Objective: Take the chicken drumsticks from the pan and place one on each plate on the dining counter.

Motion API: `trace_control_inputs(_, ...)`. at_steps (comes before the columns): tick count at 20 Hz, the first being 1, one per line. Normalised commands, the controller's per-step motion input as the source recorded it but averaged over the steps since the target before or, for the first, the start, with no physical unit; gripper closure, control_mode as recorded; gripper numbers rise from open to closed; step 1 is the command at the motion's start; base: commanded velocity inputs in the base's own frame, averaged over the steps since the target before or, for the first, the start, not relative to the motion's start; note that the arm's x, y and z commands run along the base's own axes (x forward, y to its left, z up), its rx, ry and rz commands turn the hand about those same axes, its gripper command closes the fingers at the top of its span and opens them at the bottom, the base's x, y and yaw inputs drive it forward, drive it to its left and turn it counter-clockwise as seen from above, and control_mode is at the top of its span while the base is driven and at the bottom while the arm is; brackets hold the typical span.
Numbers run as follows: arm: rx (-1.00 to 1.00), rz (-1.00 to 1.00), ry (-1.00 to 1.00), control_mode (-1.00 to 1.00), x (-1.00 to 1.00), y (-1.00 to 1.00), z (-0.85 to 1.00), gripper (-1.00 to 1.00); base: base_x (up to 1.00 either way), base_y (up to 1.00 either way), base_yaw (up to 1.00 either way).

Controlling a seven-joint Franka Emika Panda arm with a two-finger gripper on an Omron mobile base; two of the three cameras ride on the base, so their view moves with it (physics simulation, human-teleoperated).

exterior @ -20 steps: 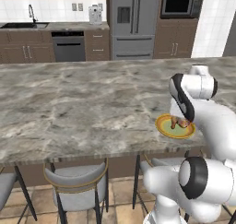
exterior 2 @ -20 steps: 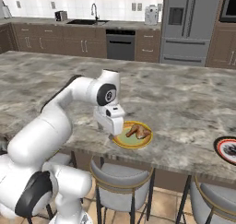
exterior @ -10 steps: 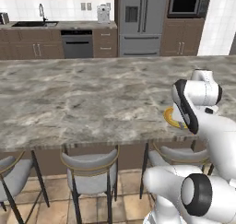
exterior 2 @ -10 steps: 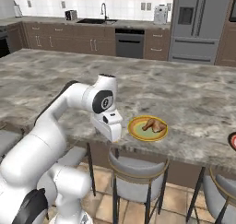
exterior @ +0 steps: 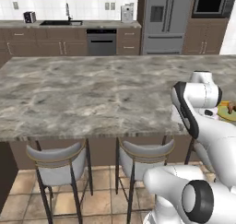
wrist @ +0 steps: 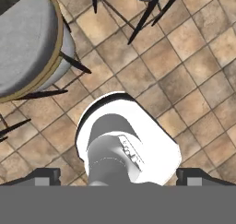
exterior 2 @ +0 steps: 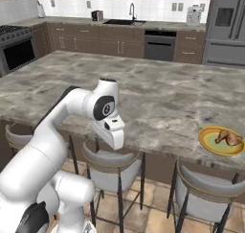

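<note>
The long worktop (exterior 2: 158,98) stretches ahead of me, grey-brown marbled stone over a dark base. Near its front edge, far to my right, sits the yellow-rimmed plate (exterior 2: 210,145) (greenish in the middle), flat on the stone, with a golden-brown drumstick (exterior 2: 228,138) lying on it. Below my pincer lies the tan tiled floor (wrist: 184,61), and grey round stools (wrist: 27,38) stand on it.

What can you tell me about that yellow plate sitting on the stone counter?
The small round yellow-orange rimmed plate has a greenish centre and lies flat near the front edge of the grey-brown marbled stone counter, above a grey stool. A golden-brown chicken drumstick rests on it. Nothing else touches it; the robot's arm is well away from it.
</note>
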Motion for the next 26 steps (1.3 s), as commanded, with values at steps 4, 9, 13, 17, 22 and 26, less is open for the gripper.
trace_control_inputs(4, 0.0, 0.0, 0.0, 1.0, 0.0, 0.0, 0.0, -1.0, 0.0, 1.0, 0.02)
trace_control_inputs(9, 0.0, 0.0, 0.0, 1.0, 0.0, 0.0, 0.0, -1.0, 0.0, 1.0, 0.0)
trace_control_inputs(13, 0.0, 0.0, 0.0, 1.0, 0.0, 0.0, 0.0, -1.0, 0.0, 1.0, 0.0)
trace_control_inputs(17, 0.0, 0.0, 0.0, 1.0, 0.0, 0.0, 0.0, -1.0, 0.0, 1.0, 0.0)
trace_control_inputs(22, 0.0, 0.0, 0.0, 1.0, 0.0, 0.0, 0.0, -1.0, 0.0, 1.0, 0.0)
trace_control_inputs(26, 0.0, 0.0, 0.0, 1.0, 0.0, 0.0, 0.0, -1.0, 0.04, 1.0, 0.0)
